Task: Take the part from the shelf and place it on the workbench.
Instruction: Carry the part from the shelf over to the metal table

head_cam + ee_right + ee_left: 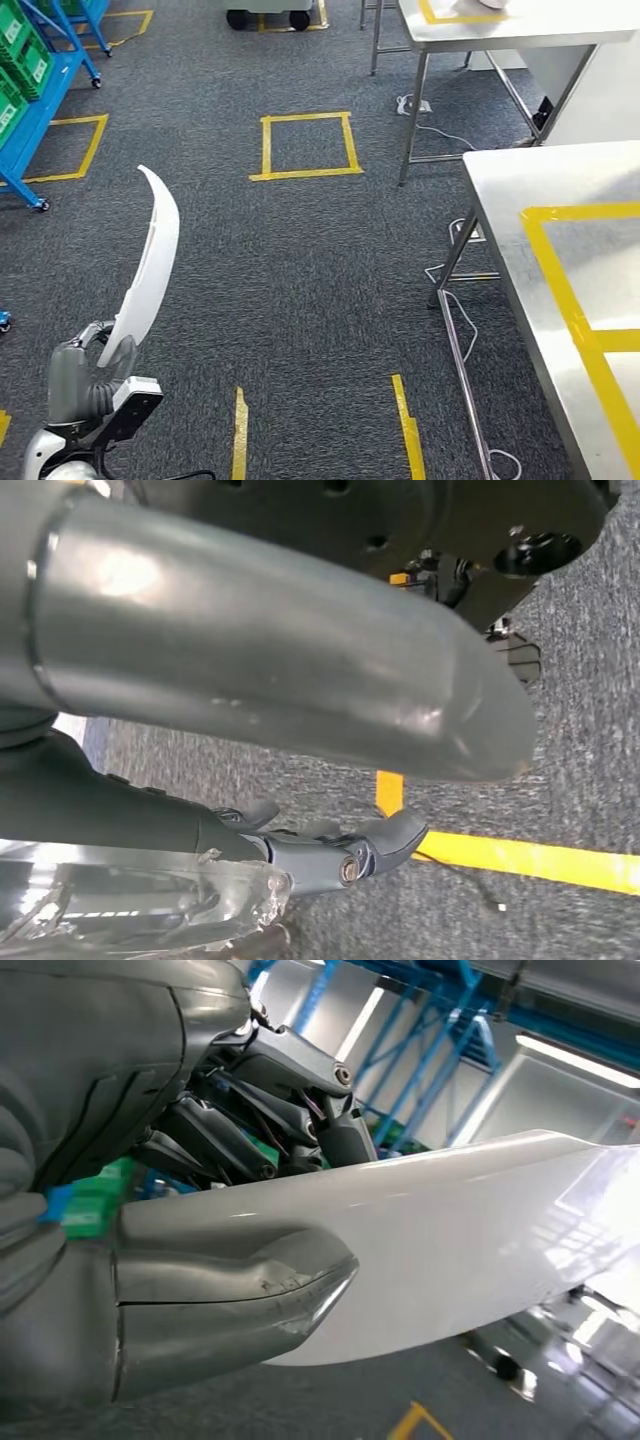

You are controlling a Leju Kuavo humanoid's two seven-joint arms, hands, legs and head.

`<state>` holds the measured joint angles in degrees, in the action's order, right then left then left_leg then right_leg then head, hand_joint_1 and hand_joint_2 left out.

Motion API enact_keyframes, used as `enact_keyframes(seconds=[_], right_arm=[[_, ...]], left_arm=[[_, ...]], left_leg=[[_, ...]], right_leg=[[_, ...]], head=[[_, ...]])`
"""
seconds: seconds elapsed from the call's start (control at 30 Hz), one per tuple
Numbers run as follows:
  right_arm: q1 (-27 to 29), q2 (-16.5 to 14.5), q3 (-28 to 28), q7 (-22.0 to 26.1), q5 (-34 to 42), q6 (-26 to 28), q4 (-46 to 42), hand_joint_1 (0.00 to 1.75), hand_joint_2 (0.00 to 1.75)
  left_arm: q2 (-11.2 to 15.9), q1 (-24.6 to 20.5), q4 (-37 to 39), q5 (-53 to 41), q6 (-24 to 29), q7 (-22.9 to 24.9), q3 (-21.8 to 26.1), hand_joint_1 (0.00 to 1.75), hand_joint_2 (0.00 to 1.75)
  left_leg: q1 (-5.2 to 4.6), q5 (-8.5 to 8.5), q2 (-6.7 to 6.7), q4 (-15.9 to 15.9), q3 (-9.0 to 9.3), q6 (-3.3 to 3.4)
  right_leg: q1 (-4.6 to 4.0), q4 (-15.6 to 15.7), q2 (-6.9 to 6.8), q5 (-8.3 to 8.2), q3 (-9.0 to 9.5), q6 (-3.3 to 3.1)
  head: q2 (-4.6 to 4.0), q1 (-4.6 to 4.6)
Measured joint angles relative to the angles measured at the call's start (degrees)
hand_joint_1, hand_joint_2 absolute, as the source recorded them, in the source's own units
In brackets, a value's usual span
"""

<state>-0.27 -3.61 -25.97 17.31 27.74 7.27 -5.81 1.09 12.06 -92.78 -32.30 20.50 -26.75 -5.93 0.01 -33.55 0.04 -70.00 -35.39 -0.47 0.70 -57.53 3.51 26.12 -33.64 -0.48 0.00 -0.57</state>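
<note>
The part is a long, curved white shell. My left hand holds it by its lower end at the bottom left of the head view, so it stands up over the carpet. In the left wrist view the thumb presses on one face of the part and the dark fingers wrap the other. The steel workbench with a yellow tape outline is at the right, well apart from the part. My right hand hangs over the carpet, fingers apart from the thumb, holding nothing.
A blue shelf with green bins stands at the far left. A second steel table is at the back right. On the carpet are a yellow tape square, tape strips, and cables by the workbench legs.
</note>
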Motion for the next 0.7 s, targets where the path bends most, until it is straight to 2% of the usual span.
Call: enact_keyframes(seconds=[0.03,0.07,0.1,0.13,0.17,0.2,0.23,0.27,0.3,0.33,0.37,0.43,0.5,0.6,0.63,0.7], right_arm=[[0.0,0.0,-0.2,0.0,0.0,-0.1,0.0,0.0,0.0],[0.0,0.0,-0.4,0.1,0.0,-0.2,0.0,0.0,0.0],[-0.1,0.1,-0.6,0.2,0.0,-0.2,0.0,0.0,0.0],[-0.2,0.1,-0.8,0.2,0.0,-0.3,0.0,0.0,0.0],[-0.2,0.2,-1.0,0.3,-0.1,-0.3,0.0,0.0,0.0],[0.0,0.2,-1.2,0.3,-0.1,-0.3,0.0,0.0,0.0],[0.1,0.3,-1.3,0.3,-0.1,-0.3,0.0,0.0,0.0],[0.2,0.3,-1.4,0.3,-0.2,-0.4,0.0,0.0,0.0],[0.2,0.4,-1.6,0.3,-0.2,-0.4,0.0,0.0,0.0],[0.1,0.5,-1.7,0.4,-0.2,-0.4,0.0,0.0,0.0],[0.1,0.5,-1.9,0.4,-0.3,-0.5,0.0,0.0,0.0],[0.0,0.6,-2.3,0.4,-0.3,-0.6,0.0,0.0,0.0],[0.0,0.6,-2.5,0.4,-0.3,-0.7,0.0,0.0,0.0],[0.0,0.6,-2.5,0.4,-0.3,-0.7,0.0,0.0,0.0],[0.0,0.6,-2.6,0.4,-0.3,-0.7,0.0,0.0,0.0],[-0.1,0.9,-3.2,0.4,-0.4,-0.9,0.0,0.0,0.0]], left_arm=[[0.2,-0.2,0.0,0.3,-0.2,-0.5,-0.2,1.75,1.75],[0.4,-0.5,0.0,0.4,-0.5,-1.0,-0.3,1.75,1.75],[0.7,-0.9,0.1,0.5,-0.7,-1.3,-0.5,1.75,1.75],[0.9,-1.1,0.1,0.5,-1.0,-1.5,-0.6,1.75,1.75],[1.1,-1.4,0.2,0.6,-1.2,-1.7,-0.7,1.75,1.75],[1.2,-1.6,0.2,0.7,-1.4,-1.9,-0.8,1.75,1.75],[1.3,-1.8,0.2,0.8,-1.6,-2.0,-0.9,1.75,1.75],[1.4,-2.1,0.2,1.0,-1.8,-2.1,-1.0,1.75,1.75],[1.4,-2.3,0.2,1.2,-2.1,-2.2,-1.0,1.75,1.75],[1.5,-2.4,0.3,1.3,-2.4,-2.2,-1.0,1.75,1.75],[1.6,-2.6,0.4,1.3,-2.8,-2.1,-1.0,1.75,1.75],[1.8,-2.9,0.9,1.2,-3.7,-1.6,-1.0,1.75,1.75],[1.9,-3.2,1.1,1.1,-4.2,-1.3,-1.0,1.75,1.75],[1.9,-3.3,1.3,1.1,-4.3,-1.1,-1.0,1.75,1.75],[1.9,-3.5,1.4,1.0,-4.4,-1.1,-1.0,1.75,1.75],[2.1,-4.5,2.0,0.5,-4.7,-1.3,-1.0,1.75,1.75]], left_leg=[[0.12,2.32,-0.89,3.8,1.76,0.15],[0.31,4.06,-2.45,7.6,3.37,0.26],[0.46,5.02,-3.77,10.5,4.59,0.3],[0.53,5.26,-4.79,12.1,5.14,0.32],[0.5,5.04,-5.06,12.5,5.19,0.36],[0.44,5.05,-4.44,12.8,5.21,0.54],[0.44,5.28,-3.7,13.0,5.21,0.83],[0.45,5.52,-2.93,13.3,5.27,1.14],[0.47,5.73,-2.09,13.6,5.3,1.45],[0.4,5.82,-1.24,13.7,5.29,1.63],[0.23,5.82,-0.45,13.7,5.21,1.72],[-0.1,5.79,1.13,13.7,5.1,1.82],[-0.26,5.77,1.87,13.7,5.07,1.84],[-0.32,5.76,2.17,13.7,5.08,1.85],[-0.4,5.74,2.59,13.7,5.1,1.88],[-0.8,5.57,4.45,13.5,5.15,1.65]], right_leg=[[0.01,0.0,0.75,-0.08,0.0,0.12],[-0.07,-0.2,1.45,-0.17,-0.14,0.33],[-0.06,-0.3,2.12,-0.32,-0.46,0.6],[-0.01,-0.4,2.75,-0.51,-0.88,0.93],[0.09,-0.4,3.37,-0.76,-1.27,1.35],[0.27,-0.3,4.02,-1.05,-1.64,1.78],[0.31,-0.3,3.81,-1.04,-1.99,2.07],[0.22,-1.0,2.81,-0.52,-2.53,2.28],[0.09,-2.8,1.31,0.68,-3.52,2.4],[-0.03,-5.7,-0.55,2.46,-4.87,2.41],[-0.11,-9.4,-1.82,4.38,-6.46,2.46],[-0.11,-15.2,-2.84,6.74,-8.89,2.52],[-0.12,-17.0,-3.08,7.08,-9.49,2.52],[-0.13,-16.4,-3.13,6.61,-9.06,2.46],[-0.17,-14.4,-3.31,5.54,-7.8,2.31],[-0.87,-5.9,-5.3,2.69,-2.63,1.37]], head=[[0.0,0.01],[0.0,-0.02],[0.0,-0.02],[0.0,-0.04],[0.0,-0.05],[0.0,-0.05],[0.0,-0.09],[0.0,-0.18],[0.0,-0.31],[0.0,-0.41],[0.0,-0.51],[0.0,-0.53],[0.0,-0.54],[0.0,-0.54],[0.0,-0.54],[0.0,-0.49]])
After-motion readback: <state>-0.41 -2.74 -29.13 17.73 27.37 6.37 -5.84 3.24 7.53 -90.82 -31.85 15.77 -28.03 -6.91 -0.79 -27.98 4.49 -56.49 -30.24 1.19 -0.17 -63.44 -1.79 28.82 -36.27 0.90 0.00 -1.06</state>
